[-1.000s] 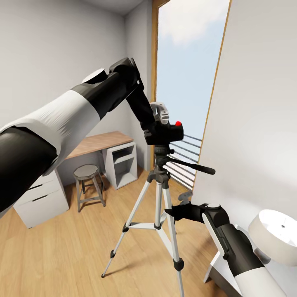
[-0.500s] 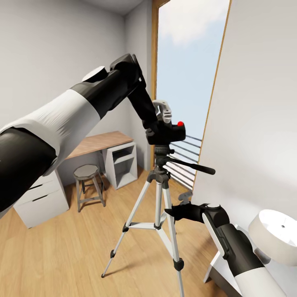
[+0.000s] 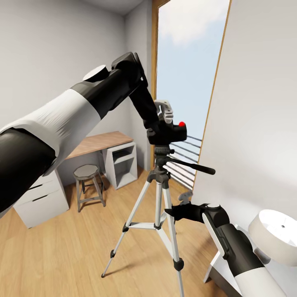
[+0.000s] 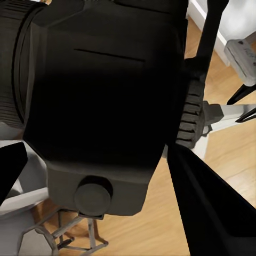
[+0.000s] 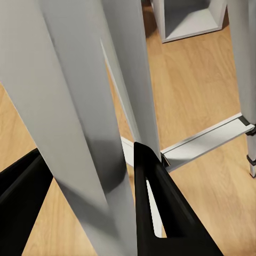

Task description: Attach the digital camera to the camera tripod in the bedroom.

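Between my left gripper's fingers sits the camera, held tight, its red button on the side away from my wrist. Directly under the camera is the tripod's black head, with the camera base at or just above it; I cannot tell whether they touch. The pan handle sticks out below my gripper toward the tall window. My left wrist view has the dark camera body right against the fingers. Lower down, my right gripper sits at a silver tripod leg, which stands between its two dark, spread fingers; whether they press it I cannot tell. Beyond my left arm stand a stool and a desk
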Tool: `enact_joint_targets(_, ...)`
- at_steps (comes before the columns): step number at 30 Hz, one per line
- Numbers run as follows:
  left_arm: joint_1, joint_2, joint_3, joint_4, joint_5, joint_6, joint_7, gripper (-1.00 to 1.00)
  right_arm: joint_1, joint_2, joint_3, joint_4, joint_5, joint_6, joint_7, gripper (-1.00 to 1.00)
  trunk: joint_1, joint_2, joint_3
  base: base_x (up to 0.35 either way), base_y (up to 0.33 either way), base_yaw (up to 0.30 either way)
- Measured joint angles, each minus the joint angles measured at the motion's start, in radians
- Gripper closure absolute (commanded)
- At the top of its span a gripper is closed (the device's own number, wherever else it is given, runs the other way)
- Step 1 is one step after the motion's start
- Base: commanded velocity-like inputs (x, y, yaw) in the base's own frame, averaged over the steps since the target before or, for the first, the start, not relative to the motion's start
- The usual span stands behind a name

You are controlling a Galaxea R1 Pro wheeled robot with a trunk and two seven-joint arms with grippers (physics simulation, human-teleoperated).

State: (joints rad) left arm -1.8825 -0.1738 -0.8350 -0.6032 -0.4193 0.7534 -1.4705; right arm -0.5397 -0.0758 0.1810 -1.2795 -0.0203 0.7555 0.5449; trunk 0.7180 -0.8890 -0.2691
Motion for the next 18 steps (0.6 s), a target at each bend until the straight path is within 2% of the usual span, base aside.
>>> enact_joint_targets(7, 0.0, 0.0, -0.005, -0.001, -0.014, 0.0, 0.002, 1.0, 0.0, 0.0, 0.0, 0.0, 0.0, 0.0, 0.0, 1.0, 0.0, 0.0, 0.0, 0.0, 0.0, 0.0)
enact_joint_targets(18, 0.0, 0.001, -0.007, -0.002, -0.058, 0.0, 0.004, 1.0, 0.0, 0.0, 0.0, 0.0, 0.0, 0.0, 0.0, 1.0, 0.0, 0.0, 0.0, 0.0, 0.0, 0.0)
